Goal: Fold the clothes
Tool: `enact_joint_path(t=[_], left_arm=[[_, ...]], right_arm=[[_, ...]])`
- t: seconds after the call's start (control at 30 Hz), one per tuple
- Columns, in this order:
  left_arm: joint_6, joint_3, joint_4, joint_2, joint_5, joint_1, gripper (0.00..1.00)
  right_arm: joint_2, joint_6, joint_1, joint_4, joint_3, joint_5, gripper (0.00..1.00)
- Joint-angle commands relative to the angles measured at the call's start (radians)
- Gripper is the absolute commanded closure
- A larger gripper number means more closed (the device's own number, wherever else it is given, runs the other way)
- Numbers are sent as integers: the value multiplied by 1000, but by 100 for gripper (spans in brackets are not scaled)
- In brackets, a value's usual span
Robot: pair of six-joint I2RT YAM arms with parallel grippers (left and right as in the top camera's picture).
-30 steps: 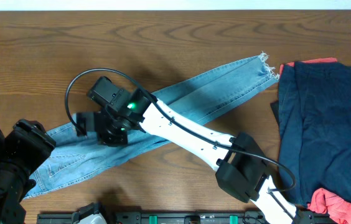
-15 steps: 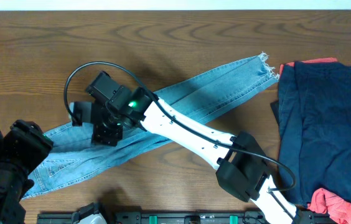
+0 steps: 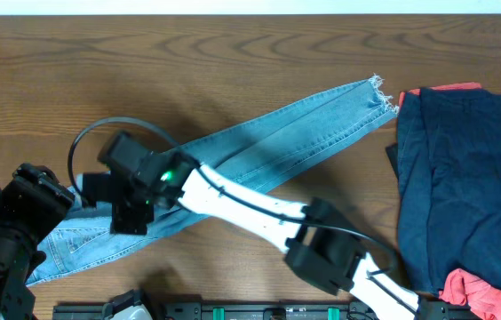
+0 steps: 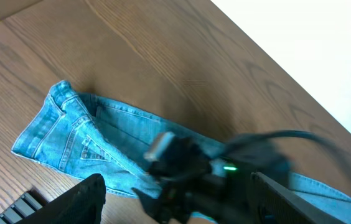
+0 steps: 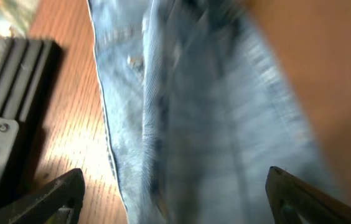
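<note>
Brown wood-grain table (image 3: 55, 71) bears jeans (image 3: 304, 133) and navy garment (image 3: 473, 160).

Your brown wood-grain table (image 3: 233, 53) carries three pieces of cloth. A pair of light blue faded denim jeans (image 3: 304, 133) lies flat on it on a slant. The waist and stitched back pocket are toward your near left, and the frayed leg hem reaches up to the far right. That hem ends just beside a dark navy garment (image 3: 464, 178) spread over the table's right side. A red cloth (image 3: 468, 286) shows from under the navy one at the near right corner and again along its far edge. At the near edge you can see a black slotted rail (image 3: 233, 311). In the left wrist view the jeans' waist (image 4: 70, 134) rests on bare wood (image 4: 101, 50).
</note>
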Motion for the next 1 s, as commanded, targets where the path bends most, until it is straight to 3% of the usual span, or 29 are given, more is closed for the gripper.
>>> enact_joint_path(t=[0.0, 0.07, 0.13, 0.2, 0.23, 0.57, 0.97], left_arm=[[-13, 11, 0, 5, 14, -2, 26], [-13, 11, -1, 5, 14, -2, 26], [-13, 11, -1, 5, 14, -2, 26], [-13, 11, 0, 5, 13, -2, 26], [-13, 11, 2, 5, 11, -2, 26], [-13, 12, 27, 4, 10, -2, 26], [-13, 12, 39, 4, 10, -2, 26]], right_arm=[[45, 30, 22, -7, 9, 10, 12], [47, 30, 35, -13, 9, 10, 24], [47, 35, 47, -11, 9, 10, 53], [40, 75, 50, -12, 9, 10, 89], [33, 101, 49, -22, 9, 6, 99], [-164, 121, -6, -212, 12, -343, 99], [-183, 90, 12, -379, 10, -386, 98]])
